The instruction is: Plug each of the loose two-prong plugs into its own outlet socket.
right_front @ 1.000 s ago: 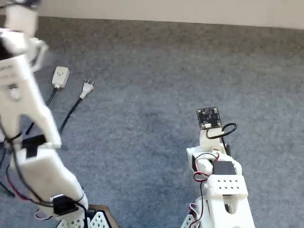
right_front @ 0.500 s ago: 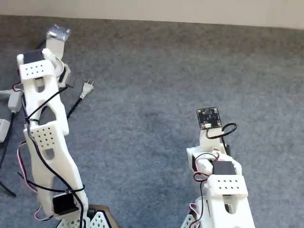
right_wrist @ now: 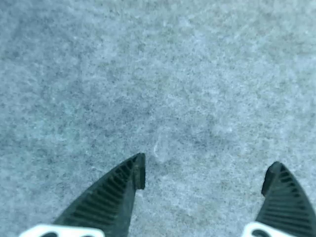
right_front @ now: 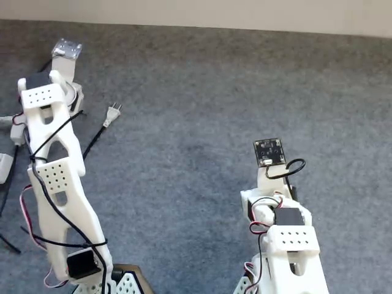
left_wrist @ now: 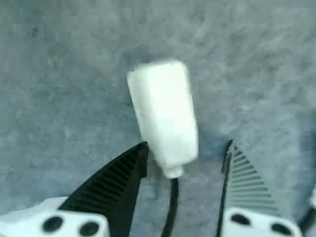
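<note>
A white outlet socket (left_wrist: 163, 111) on a black cord lies on the grey carpet. My left gripper (left_wrist: 187, 146) stands open just above it, and the socket's cord end sits between the fingertips without touching them. In the high view the left arm (right_front: 46, 122) stretches to the far left and covers that socket. A loose white two-prong plug (right_front: 112, 113) on a black cord (right_front: 92, 144) lies just right of that arm. My right gripper (right_wrist: 207, 162) is open over bare carpet, with the right arm (right_front: 278, 220) at the near right.
Grey carpet (right_front: 202, 92) covers the whole floor. More white cord ends (right_front: 3, 165) and black cables (right_front: 7, 244) lie at the left edge. A pale wall strip (right_front: 245, 15) runs along the far side.
The left arm has swung in from the left edge and reached out over the outlet socket, which it now covers in the high view. The right arm has not moved.
</note>
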